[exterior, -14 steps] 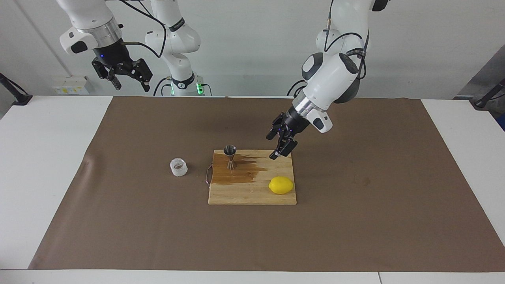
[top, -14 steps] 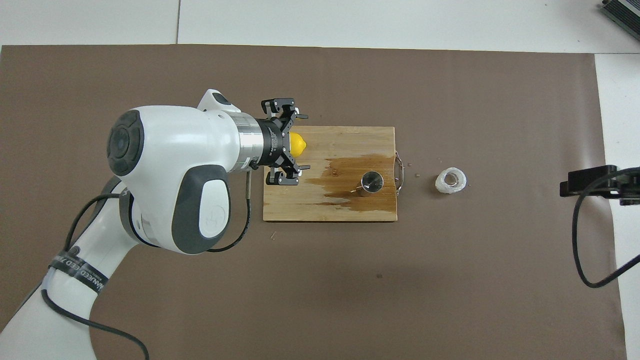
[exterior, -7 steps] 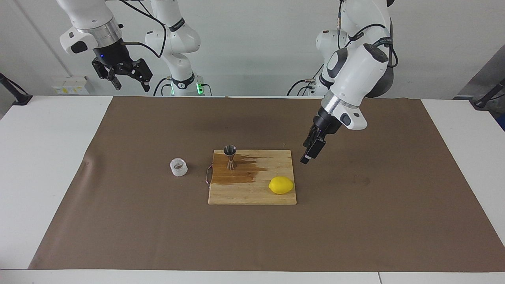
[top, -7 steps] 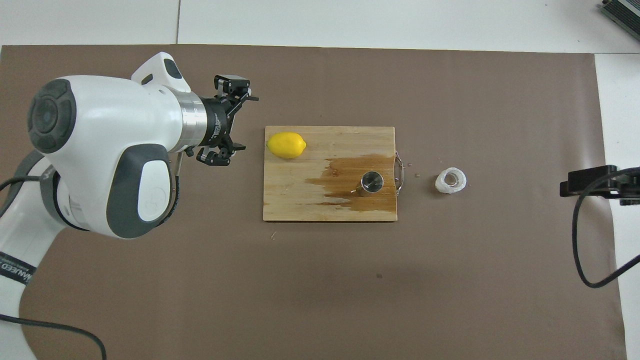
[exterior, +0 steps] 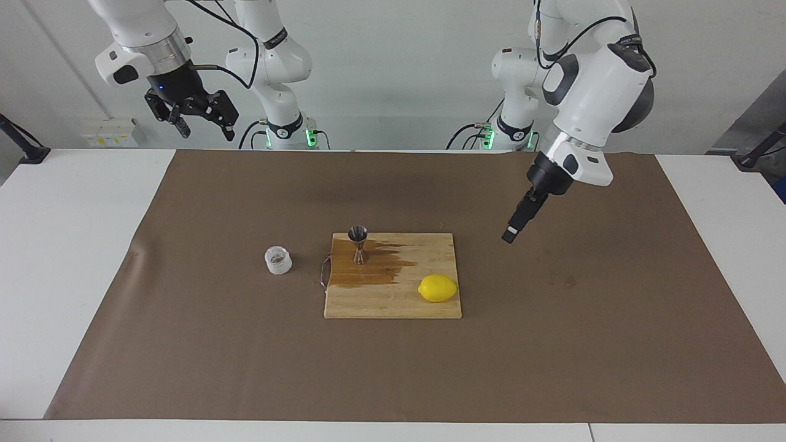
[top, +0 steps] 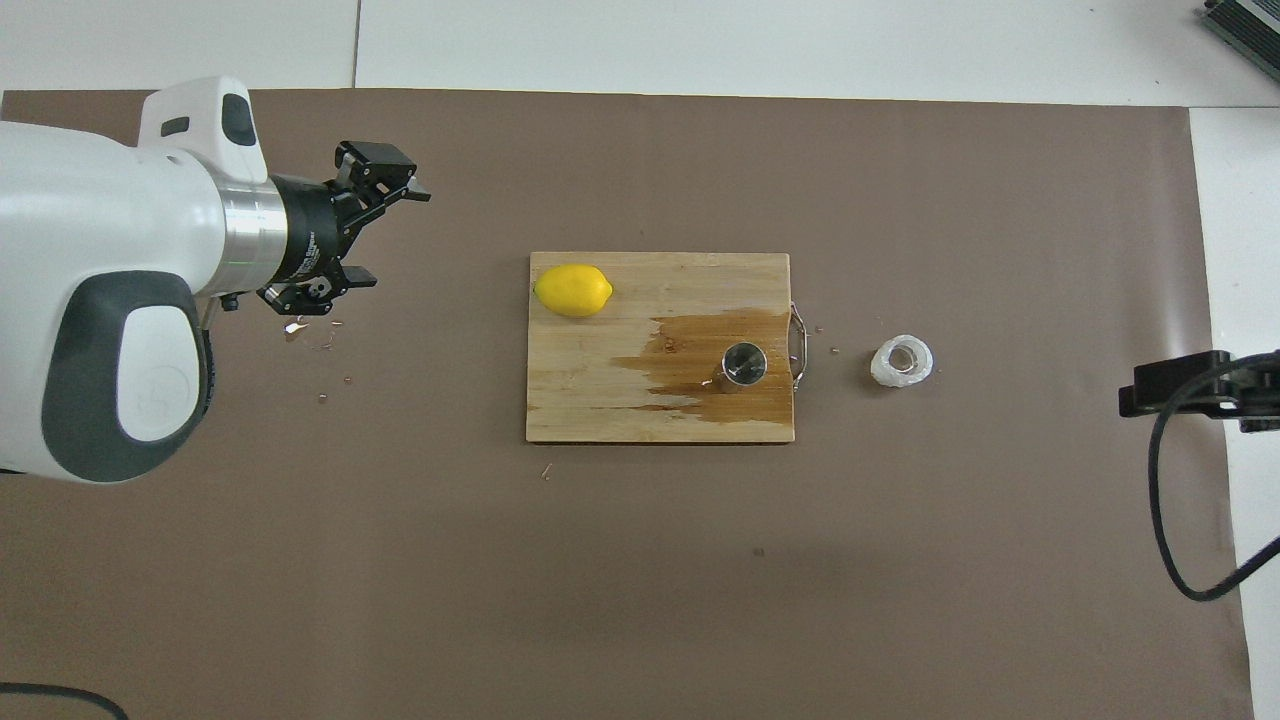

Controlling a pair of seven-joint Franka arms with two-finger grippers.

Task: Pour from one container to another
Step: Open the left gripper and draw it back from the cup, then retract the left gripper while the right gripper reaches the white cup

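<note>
The clear faceted cup (exterior: 278,260) (top: 901,361) stands upright on the brown mat, beside the handle end of the wooden board (exterior: 393,304) (top: 600,400). The steel jigger (exterior: 358,244) (top: 744,363) stands upright on the board, in a dark wet patch. My left gripper (exterior: 509,236) (top: 395,237) hangs open and holds nothing, over the mat off the board's lemon end. My right gripper (exterior: 204,130) (top: 1140,385) waits high above the right arm's end of the table, open and with nothing in it.
A yellow lemon (exterior: 438,288) (top: 573,290) lies on the board's corner toward the left arm's end. A small metal handle (top: 797,345) sticks out of the board toward the cup. Small droplets (top: 320,340) dot the mat below the left gripper.
My left gripper has drawn back from over the board's edge toward the left arm's end of the table and has risen. Cup, jigger, lemon and right arm have not moved.
</note>
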